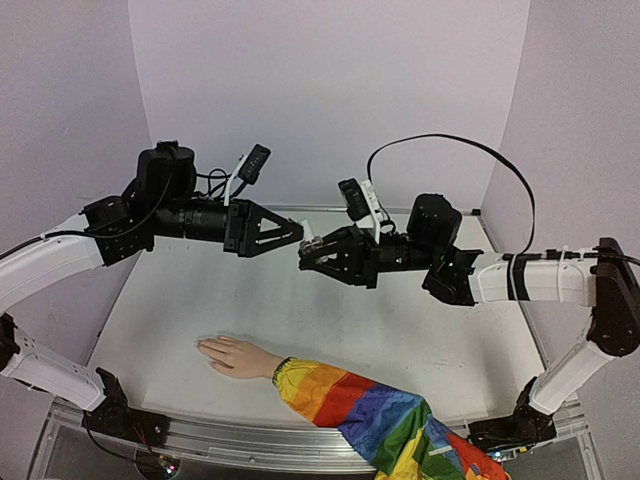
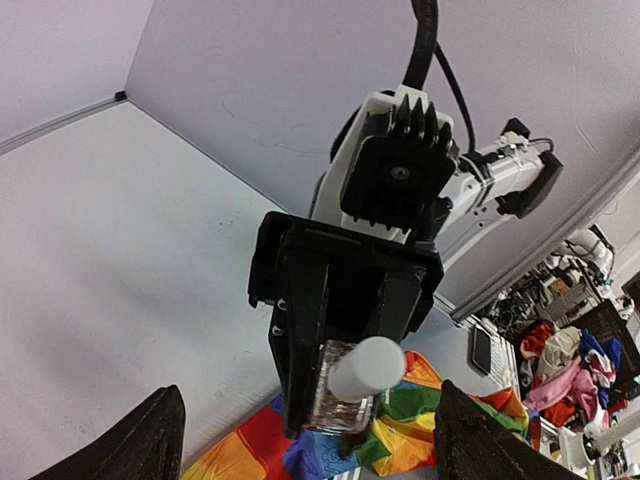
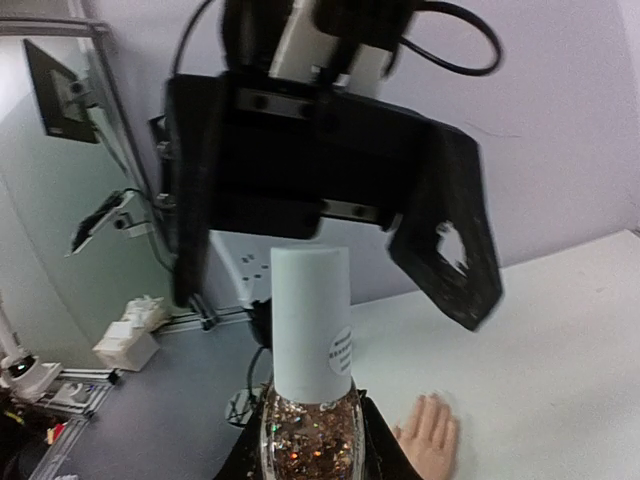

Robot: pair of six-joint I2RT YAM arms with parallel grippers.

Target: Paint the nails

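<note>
White table [image 1: 400,340], lilac walls | right gripper [image 1: 312,255] clamped on glitter polish bottle [image 3: 310,440], well above the mannequin hand [image 1: 232,357] | left gripper [image 1: 298,236] jaws spread wide, empty, facing the white cap [image 3: 312,320] (probably lined up to unscrew it) | nails [image 1: 203,346] at that hand's fingertips, seemingly bare.

Soft, even light, faint shadows; perhaps motion blur on the fingers [image 3: 452,235] in right wrist view.

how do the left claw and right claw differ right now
The left claw is open and empty; the right claw is shut on the glitter polish bottle. The left claw points toward the right arm, the right claw toward the left. Both hang high above the table.
</note>
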